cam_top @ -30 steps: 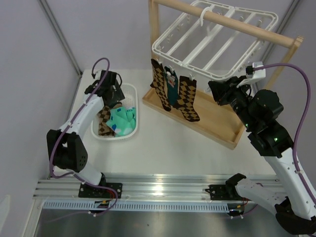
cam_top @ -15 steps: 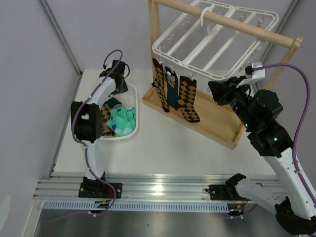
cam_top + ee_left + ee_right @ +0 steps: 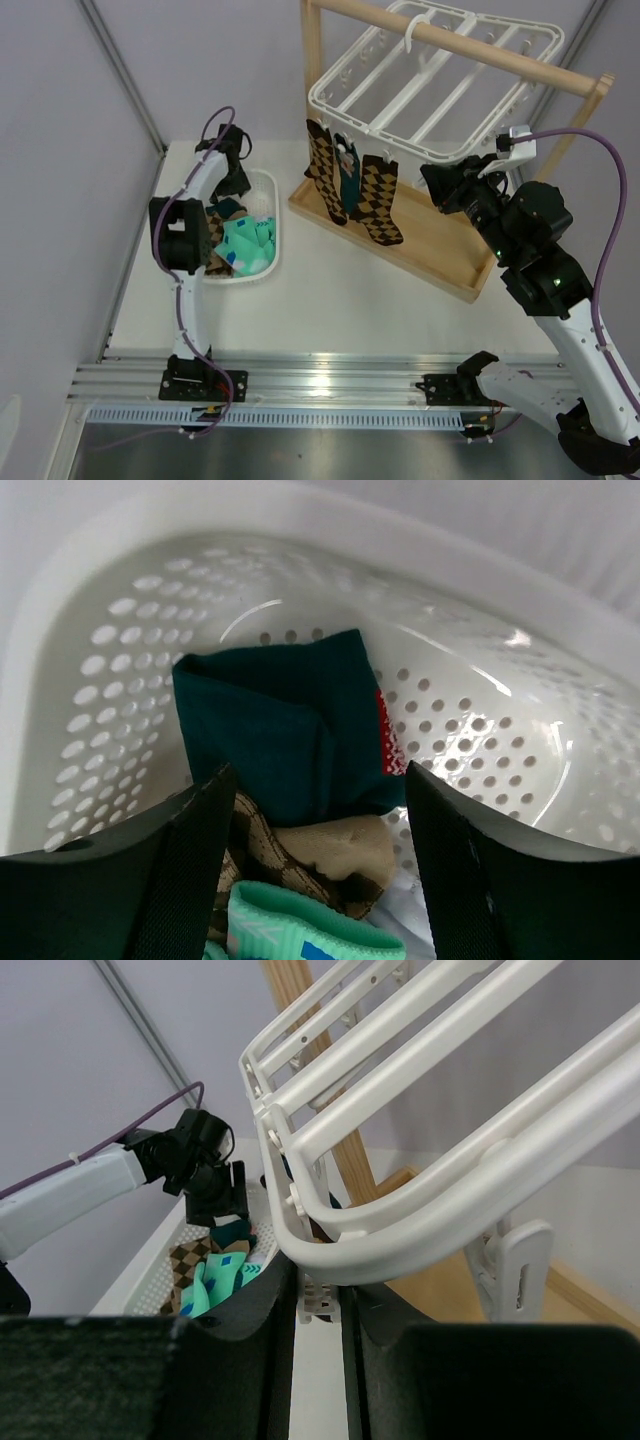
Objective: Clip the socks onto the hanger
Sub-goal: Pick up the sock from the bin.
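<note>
Teal sock [image 3: 280, 730] lies at the basket's [image 3: 120, 610] far end, the left gripper [image 3: 318, 810] spread open just above it. Better to lower straight, pinching only teal fabric. Right of the basket, the right gripper [image 3: 320, 1292] clamps a hanger [image 3: 400, 1090] clip [image 3: 318, 1308].

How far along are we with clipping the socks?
Done: three hung socks, two argyle and one teal, are clipped along the hanger's near edge. In hand: the right gripper looks pinched on a clip at that edge, while the left gripper hovers open in the basket over a dark teal sock, nothing grasped yet. Left: that sock plus the argyle sock and mint green socks beside it.
</note>
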